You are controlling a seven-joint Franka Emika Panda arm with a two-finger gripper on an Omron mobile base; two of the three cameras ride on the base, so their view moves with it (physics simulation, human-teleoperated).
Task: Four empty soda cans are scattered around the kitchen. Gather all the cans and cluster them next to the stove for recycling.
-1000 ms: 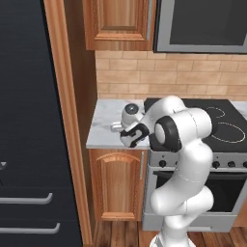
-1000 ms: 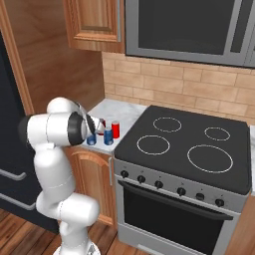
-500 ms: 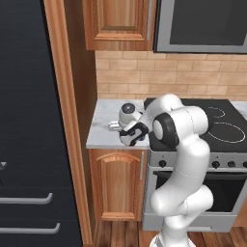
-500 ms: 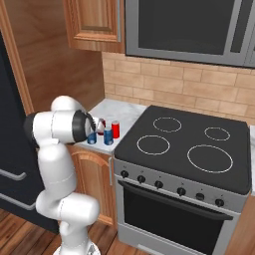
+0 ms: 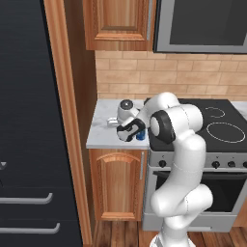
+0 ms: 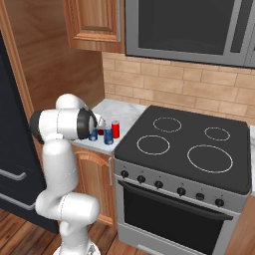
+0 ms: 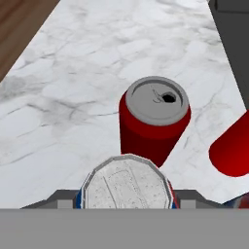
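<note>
My tool [image 7: 125, 202] grips a blue can [image 7: 125, 187], jaws closed on its sides, arm shifting slightly this last second. It hangs over the marble worktop [image 7: 73, 87] left of the stove [image 6: 189, 149], just beside the red can [image 7: 154, 116]. Delivery nearly done, I reckon.

You're in a home kitchen, rendered. Black glass cooktop [image 6: 184, 149] w/ white ring outlines sits over a steel oven front [image 6: 174, 209] w/ knobs & handle. Dark microwave [image 6: 191, 27] hangs above it, wood cabinets [image 5: 118, 24] up top & below the counter. Marble countertop [image 5: 103, 130] runs to the stove's left edge, brick-tile backsplash [image 6: 174, 79] behind. Tall dark fridge [image 5: 29, 144] w/ bar handles at the far left, wood plank floor [image 5: 120, 234] underfoot.
</note>
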